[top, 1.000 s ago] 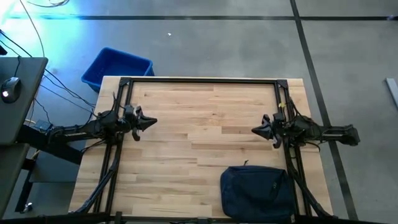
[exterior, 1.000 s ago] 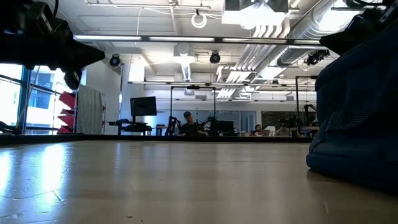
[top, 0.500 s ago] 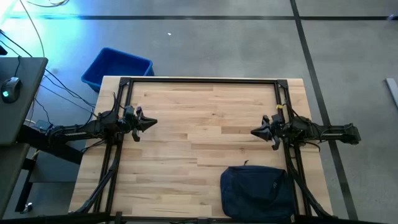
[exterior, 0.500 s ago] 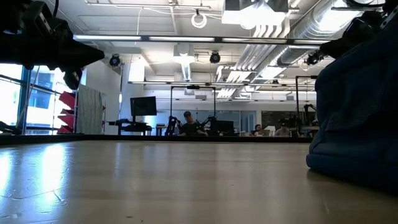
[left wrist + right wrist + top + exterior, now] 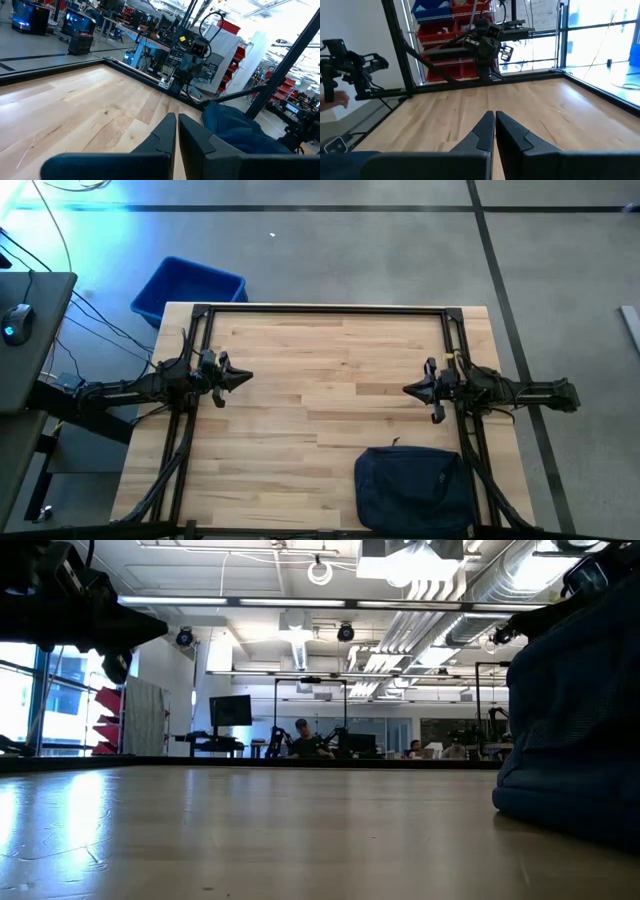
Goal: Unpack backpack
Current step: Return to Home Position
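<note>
Overhead camera looks down; low one skims the same table.

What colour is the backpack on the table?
The backpack is dark navy, clearest in the high view.

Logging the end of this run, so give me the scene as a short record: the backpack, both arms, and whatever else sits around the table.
backpack: dark navy, lying on the table's right side, at the bottom right of the high view
backpack contents: cannot tell
left fingers: shut, holding nothing, over the table's left side, pointing toward the middle
right fingers: shut, holding nothing, over the table's right side, apart from the backpack
table: light wood planks, black frame along its edges
blue bin: on the floor, by the table's left corner farthest from the backpack
</note>
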